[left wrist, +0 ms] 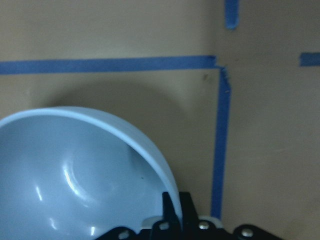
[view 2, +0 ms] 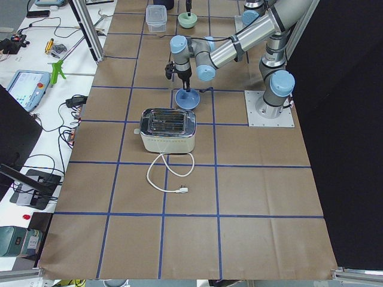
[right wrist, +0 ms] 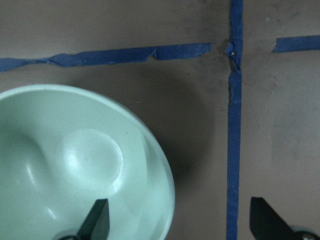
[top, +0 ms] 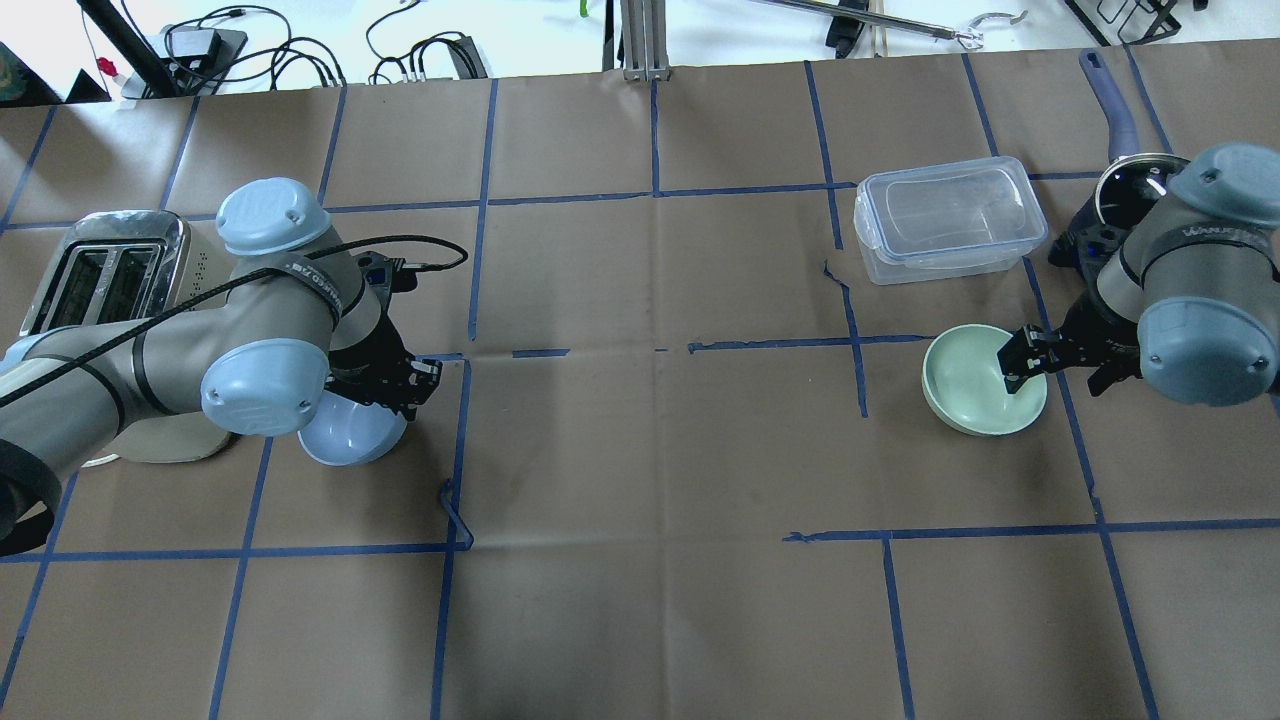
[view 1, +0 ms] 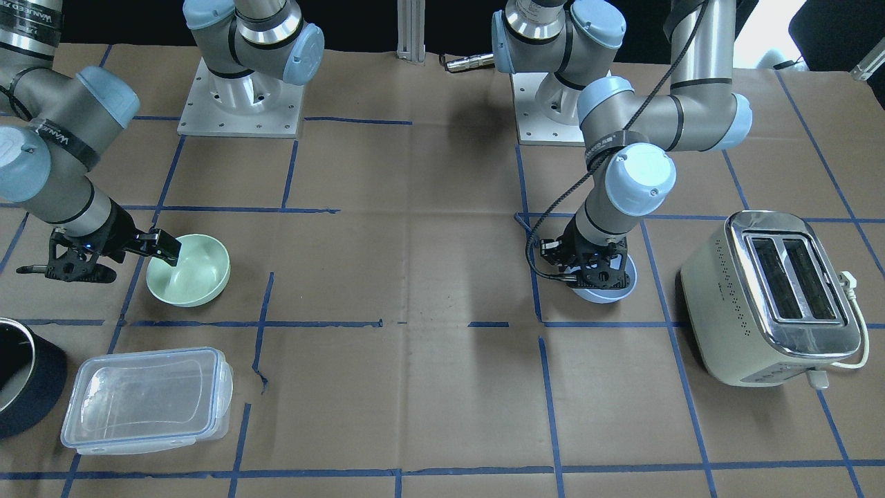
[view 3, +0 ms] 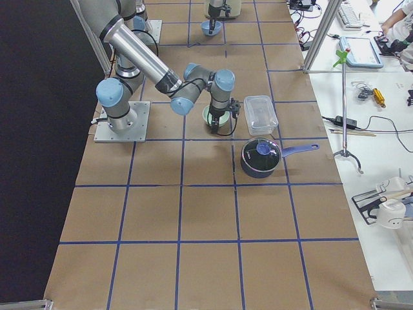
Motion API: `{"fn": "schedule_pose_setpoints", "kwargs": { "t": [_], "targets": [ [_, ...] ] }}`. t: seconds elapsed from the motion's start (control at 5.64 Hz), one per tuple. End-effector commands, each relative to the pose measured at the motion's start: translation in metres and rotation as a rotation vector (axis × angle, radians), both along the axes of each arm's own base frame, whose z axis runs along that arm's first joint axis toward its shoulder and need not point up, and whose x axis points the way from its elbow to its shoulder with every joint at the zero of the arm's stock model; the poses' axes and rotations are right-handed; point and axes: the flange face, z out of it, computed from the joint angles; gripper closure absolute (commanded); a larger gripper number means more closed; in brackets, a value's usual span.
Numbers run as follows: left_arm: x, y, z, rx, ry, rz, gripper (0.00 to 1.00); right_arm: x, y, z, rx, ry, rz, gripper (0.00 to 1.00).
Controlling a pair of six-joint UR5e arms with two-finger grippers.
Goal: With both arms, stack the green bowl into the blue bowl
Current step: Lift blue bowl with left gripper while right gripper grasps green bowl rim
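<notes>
**Right end effector** [right wrist: 177, 202]: fingers spread. One finger [right wrist: 97, 222] hangs inside the green bowl [top: 975, 385] and the other outside it over the bare surface [top: 650, 450]. The rim passes between them, not yet gripped. The green bowl sits upright near the surface's right edge, just beside the clear lidded container [top: 945, 220]. A dark pot [view 3: 261, 158] stands towards the far right corner.

**Left end effector** [left wrist: 174, 202]: fingers pressed together, pinching the rim of the blue bowl [left wrist: 75, 170]. This bowl is near the surface's left edge, close to the toaster [top: 100, 270]. Whether it has left the surface cannot be told.

**Step in hand (judged):** securing the green bowl, so the stacking itself is not yet begun.

- **Seating:** the rim wall probably needs to sit deep between the pads before the fingers close. A shallow bite on smooth plastic is likely to let the bowl swing or slip.
- **Closing:** closing square to the wall should keep the bowl from skating towards the container.
- **Lifting:** a straight lift before any sideways travel would clear the container and the pot.
- **Meeting:** the two bowls lie well apart, so they would best meet near the surface's middle. There the blue bowl is best held level and mouth-up.
- **Release:** the green bowl should be centred over the blue one and lowered until it nests, with neither end effector's fingers trapped between the two walls. The release should come only after that.
</notes>
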Motion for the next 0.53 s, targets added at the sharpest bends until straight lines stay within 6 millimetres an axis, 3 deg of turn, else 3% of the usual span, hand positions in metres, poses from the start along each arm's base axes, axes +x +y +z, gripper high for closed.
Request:
{"fn": "schedule_pose_setpoints", "kwargs": {
  "t": [0.0, 0.18, 0.35],
  "targets": [
    [-0.110, -0.016, 0.043, -0.065, -0.006, -0.095, 1.00, -0.001, -0.002, 0.001, -0.005, 0.002, 0.008, 0.63],
    [-0.170, -0.028, 0.043, -0.096, 0.001, -0.143, 1.00, -0.001, -0.003, 0.004, -0.011, 0.004, 0.005, 0.90],
    [-0.228, -0.038, 0.039, -0.121, 0.014, -0.227, 1.00, -0.001, -0.002, 0.005, -0.014, 0.006, 0.005, 0.93]
  ]
}}
